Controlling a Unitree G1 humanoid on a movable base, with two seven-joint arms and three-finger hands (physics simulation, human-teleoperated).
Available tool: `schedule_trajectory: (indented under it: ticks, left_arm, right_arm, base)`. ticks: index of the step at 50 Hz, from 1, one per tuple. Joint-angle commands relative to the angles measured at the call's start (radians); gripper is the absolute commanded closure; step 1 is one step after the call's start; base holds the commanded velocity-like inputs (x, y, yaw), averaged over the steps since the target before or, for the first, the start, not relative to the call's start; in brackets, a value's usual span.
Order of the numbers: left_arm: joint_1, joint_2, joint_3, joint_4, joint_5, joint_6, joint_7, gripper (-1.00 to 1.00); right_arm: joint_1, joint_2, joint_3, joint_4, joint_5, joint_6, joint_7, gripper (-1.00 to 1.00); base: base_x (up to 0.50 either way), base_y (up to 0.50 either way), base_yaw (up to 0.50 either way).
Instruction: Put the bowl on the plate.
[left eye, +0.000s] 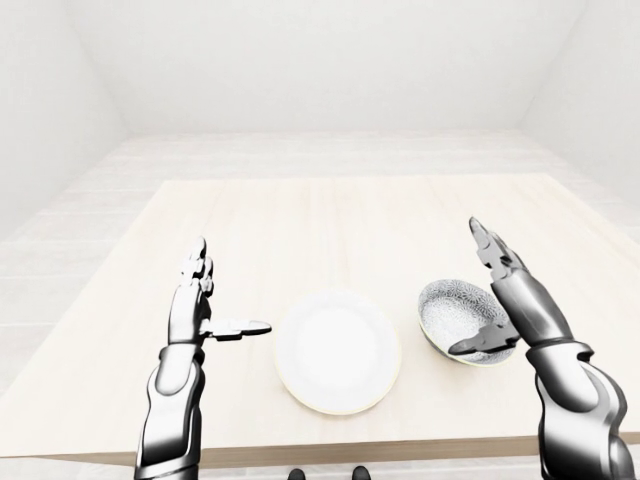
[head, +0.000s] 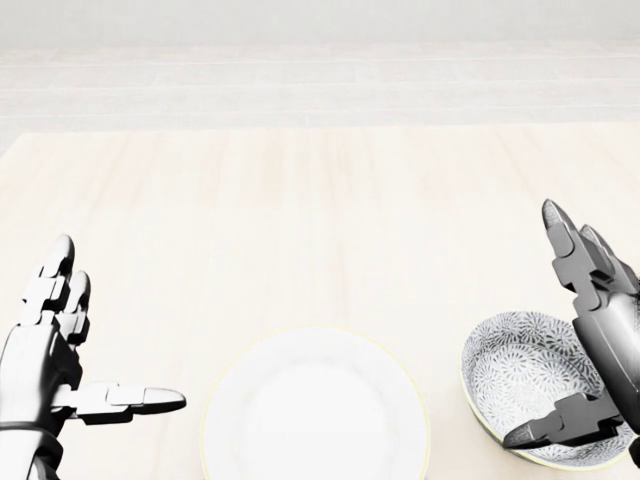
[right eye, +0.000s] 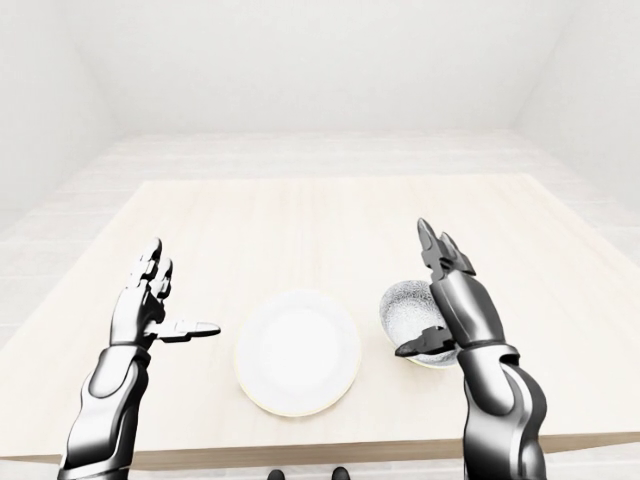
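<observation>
Right hand (head: 600, 345), fingers spread and empty, stands at the right rim of the bowl (head: 515, 372); plate (head: 315, 410) lies to the bowl's left; left hand (head: 45, 350), also spread and empty, is well apart.

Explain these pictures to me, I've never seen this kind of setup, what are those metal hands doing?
These are simulator renders from cameras on a humanoid robot's head, looking down over its own arms; the two eye views show nearly the same scene. The metal shapes are its hands. The left hand hovers open, holding nothing. The right hand stands open beside a patterned bowl, thumb near its rim, not gripping. A white plate lies between the hands on a pale wooden table.
</observation>
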Motion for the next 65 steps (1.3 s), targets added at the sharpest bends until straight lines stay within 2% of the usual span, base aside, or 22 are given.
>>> schedule_trajectory:
  ticks: [1,5,22,40,65]
  left_arm:
    - [0.01,-0.001,0.006,0.001,0.002,0.0,-0.006,-1.0]
    - [0.011,0.0,0.009,0.004,0.003,0.0,-0.007,-1.0]
    - [0.014,-0.001,0.01,0.021,0.011,0.0,-0.011,-1.0]
    - [0.013,0.001,0.009,0.013,0.018,0.0,-0.011,-1.0]
    - [0.007,0.004,0.012,0.012,0.021,0.0,-0.012,-1.0]
  right_arm:
    - [0.017,-0.013,0.01,0.102,-0.172,0.0,0.042,-1.0]
    - [0.021,-0.006,0.015,0.136,-0.243,0.0,0.058,-1.0]
    - [0.059,0.075,0.018,0.094,-0.342,0.0,0.127,-1.0]
    - [0.046,0.074,0.05,0.156,-0.429,0.0,0.138,-1.0]
    - [0.055,0.072,0.063,0.208,-0.466,0.0,0.147,-1.0]
  base:
    - [0.0,0.0,0.0]
    - [0.0,0.0,0.0]
    - [0.0,0.0,0.0]
    - [0.0,0.0,0.0]
    - [0.0,0.0,0.0]
